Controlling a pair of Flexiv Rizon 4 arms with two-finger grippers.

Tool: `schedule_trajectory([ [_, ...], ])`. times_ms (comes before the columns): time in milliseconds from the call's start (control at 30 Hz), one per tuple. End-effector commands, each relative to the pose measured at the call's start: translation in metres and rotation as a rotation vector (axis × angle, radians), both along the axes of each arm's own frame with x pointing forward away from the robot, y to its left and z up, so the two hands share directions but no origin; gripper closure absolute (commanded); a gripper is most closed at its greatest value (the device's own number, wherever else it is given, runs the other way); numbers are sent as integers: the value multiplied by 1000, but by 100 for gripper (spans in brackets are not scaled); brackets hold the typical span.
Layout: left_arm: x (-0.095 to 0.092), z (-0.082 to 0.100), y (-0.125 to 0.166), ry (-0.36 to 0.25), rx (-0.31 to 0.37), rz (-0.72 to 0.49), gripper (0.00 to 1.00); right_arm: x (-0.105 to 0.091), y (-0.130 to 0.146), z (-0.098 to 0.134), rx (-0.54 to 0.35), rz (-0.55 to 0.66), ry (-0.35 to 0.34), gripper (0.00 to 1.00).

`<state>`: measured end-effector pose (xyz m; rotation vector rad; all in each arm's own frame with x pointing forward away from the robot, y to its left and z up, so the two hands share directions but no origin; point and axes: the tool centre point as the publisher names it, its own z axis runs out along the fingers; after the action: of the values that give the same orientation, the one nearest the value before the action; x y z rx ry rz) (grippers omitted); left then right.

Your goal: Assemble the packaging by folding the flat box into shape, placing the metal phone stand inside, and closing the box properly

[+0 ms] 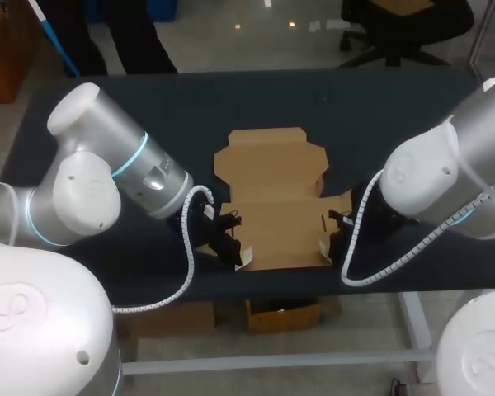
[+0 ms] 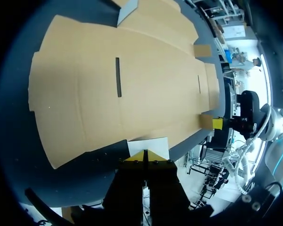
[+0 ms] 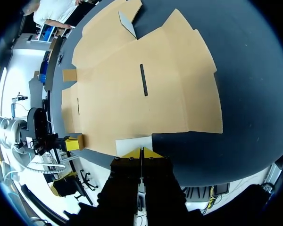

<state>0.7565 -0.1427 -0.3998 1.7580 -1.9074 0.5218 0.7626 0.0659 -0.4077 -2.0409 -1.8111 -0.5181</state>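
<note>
The flat brown cardboard box (image 1: 272, 223) lies unfolded in the middle of the dark table (image 1: 148, 107), its lid panel toward the far side. My left gripper (image 1: 235, 247) is shut at the box's front left corner, its yellow tips (image 2: 145, 159) against a small pale flap (image 2: 151, 145) that tilts up ahead of them. My right gripper (image 1: 328, 241) is shut at the front right corner, its tips (image 3: 141, 153) against the matching flap (image 3: 134, 143). Neither flap sits between the fingers. No metal phone stand is in view.
Two narrow slots (image 2: 118, 77) (image 3: 143, 80) are cut in the box (image 2: 132, 70) panels. Bare table surrounds the cardboard on the left, right and far sides. The table's front edge runs just behind both grippers.
</note>
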Motion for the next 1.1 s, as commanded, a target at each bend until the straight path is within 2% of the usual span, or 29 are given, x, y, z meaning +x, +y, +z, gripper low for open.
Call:
schedule_trajectory([
  [33,0,-2,-8,-5,22,8,100,-1,6,-1,-21,-3,-3,100],
  [467,-1,-4,-10,-17,42,31,100,-3,12,-6,-69,-8,-1,100],
  [1100,-8,-8,-20,-79,106,84,100,-2,16,-13,-111,-14,14,100],
])
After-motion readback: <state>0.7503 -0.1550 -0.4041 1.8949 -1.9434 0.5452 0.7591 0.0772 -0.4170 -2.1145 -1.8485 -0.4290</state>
